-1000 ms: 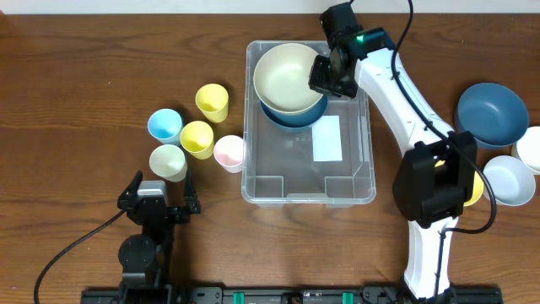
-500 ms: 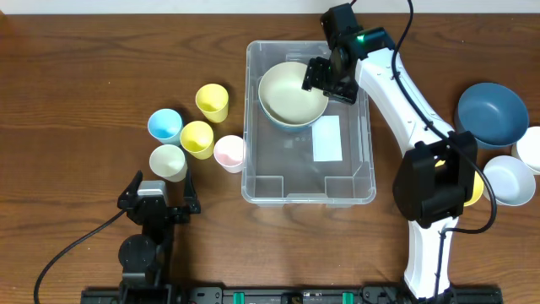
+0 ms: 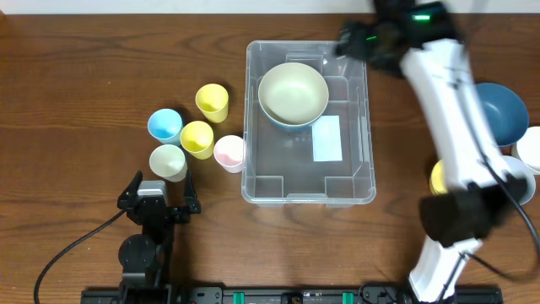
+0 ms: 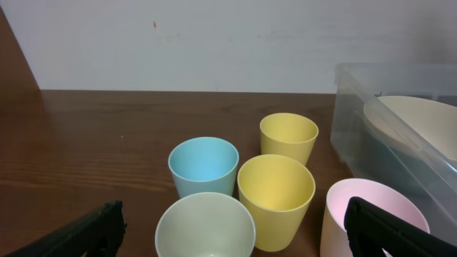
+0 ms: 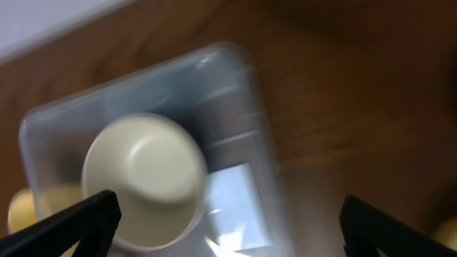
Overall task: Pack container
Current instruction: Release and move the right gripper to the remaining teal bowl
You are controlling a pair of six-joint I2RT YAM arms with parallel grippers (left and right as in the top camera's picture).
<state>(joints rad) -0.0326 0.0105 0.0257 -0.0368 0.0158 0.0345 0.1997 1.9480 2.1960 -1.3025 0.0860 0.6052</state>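
Container [image 3: 287, 165], cream bowl [image 3: 293, 91] at far end

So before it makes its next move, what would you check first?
1. Cream bowl lies inside the container: ok.
2. Right gripper open and empty: ok.
3. Right arm clear of the container's rim: ok.
4. Bare floor in the container's near half: ok.
5. Left gripper open, by the cups: ok.
6. Dark blue bowl free to pick: cannot tell, the arm covers part.
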